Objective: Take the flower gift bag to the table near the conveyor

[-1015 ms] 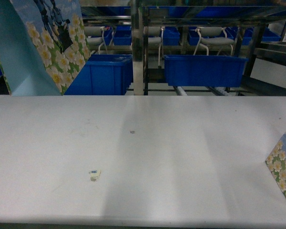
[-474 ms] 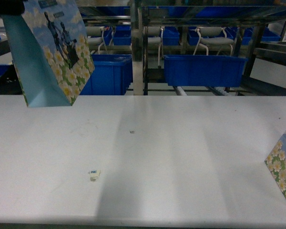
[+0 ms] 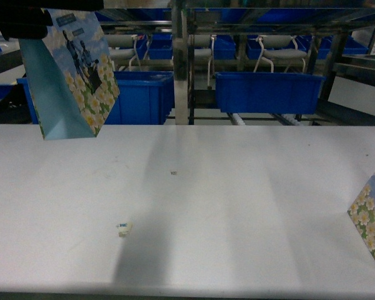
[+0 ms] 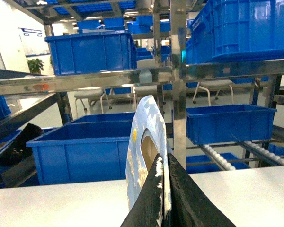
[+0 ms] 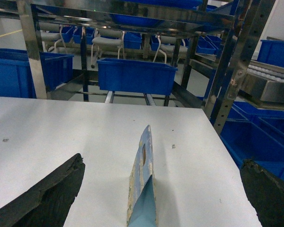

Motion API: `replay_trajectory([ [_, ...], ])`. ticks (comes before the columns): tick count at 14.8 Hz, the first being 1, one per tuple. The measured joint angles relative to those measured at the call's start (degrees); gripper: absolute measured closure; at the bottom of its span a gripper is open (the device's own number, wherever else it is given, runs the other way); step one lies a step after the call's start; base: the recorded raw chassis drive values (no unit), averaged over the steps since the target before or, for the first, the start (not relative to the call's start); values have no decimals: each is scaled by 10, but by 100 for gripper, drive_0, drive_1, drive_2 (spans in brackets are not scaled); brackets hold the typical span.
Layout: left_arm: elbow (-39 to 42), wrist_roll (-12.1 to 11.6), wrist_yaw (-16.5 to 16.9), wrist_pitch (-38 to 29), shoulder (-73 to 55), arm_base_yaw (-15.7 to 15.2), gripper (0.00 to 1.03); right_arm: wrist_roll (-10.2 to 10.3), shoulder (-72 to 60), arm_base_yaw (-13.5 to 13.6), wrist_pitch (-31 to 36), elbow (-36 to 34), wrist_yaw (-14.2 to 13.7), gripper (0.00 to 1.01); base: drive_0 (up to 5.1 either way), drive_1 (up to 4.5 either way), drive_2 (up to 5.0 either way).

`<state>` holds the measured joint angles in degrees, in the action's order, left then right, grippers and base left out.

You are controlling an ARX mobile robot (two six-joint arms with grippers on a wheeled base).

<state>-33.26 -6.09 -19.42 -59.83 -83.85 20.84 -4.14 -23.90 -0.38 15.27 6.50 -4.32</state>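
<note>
The left tool (image 4: 164, 189) is pressed together on the top edge of the flower gift bag (image 3: 72, 72), pinching the paper between its 2 dark fingers (image 4: 149, 203). In the head view the bag hangs in the air at the far left, its base level with the far edge of the white bench (image 3: 237, 206) and not resting on it. Behind it stand blue bins (image 3: 267, 90) on the steel-framed conveyor (image 3: 181, 62).

The right tool (image 5: 161, 198) is spread wide, its fingers at either lower corner of its wrist view, with a second flower bag (image 5: 142, 182) standing on the bench between them, untouched. That bag shows at the right edge of the head view too.

The step in hand appears to be the carry, just before set-down. The next move likely calls for bringing the bag over the bench surface, lowering it until its base sits flat, and only then opening the left tool, so the tall bag does not tip
</note>
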Motion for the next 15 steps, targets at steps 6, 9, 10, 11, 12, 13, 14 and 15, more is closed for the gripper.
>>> replay_trajectory([
  [6, 22, 34, -49, -134, -287, -25, 101, 0, 0, 0, 0, 0, 0, 3, 0, 0, 0],
  [9, -24, 57, -51, -137, -339, -53, 101, 0, 0, 0, 0, 0, 0, 3, 0, 0, 0],
  [10, -32, 63, -50, -137, -355, -58, 101, 0, 0, 0, 0, 0, 0, 3, 0, 0, 0],
  [11, -41, 67, -51, -141, -371, -60, 101, 0, 0, 0, 0, 0, 0, 3, 0, 0, 0],
  [12, -50, 73, -52, -141, -377, -60, 101, 0, 0, 0, 0, 0, 0, 3, 0, 0, 0],
  [13, -55, 75, -53, -141, -383, -59, 101, 0, 0, 0, 0, 0, 0, 3, 0, 0, 0],
  [14, -56, 82, -56, -145, -389, -56, 101, 0, 0, 0, 0, 0, 0, 3, 0, 0, 0],
  [15, -56, 89, -58, -146, -392, -54, 101, 0, 0, 0, 0, 0, 0, 3, 0, 0, 0],
])
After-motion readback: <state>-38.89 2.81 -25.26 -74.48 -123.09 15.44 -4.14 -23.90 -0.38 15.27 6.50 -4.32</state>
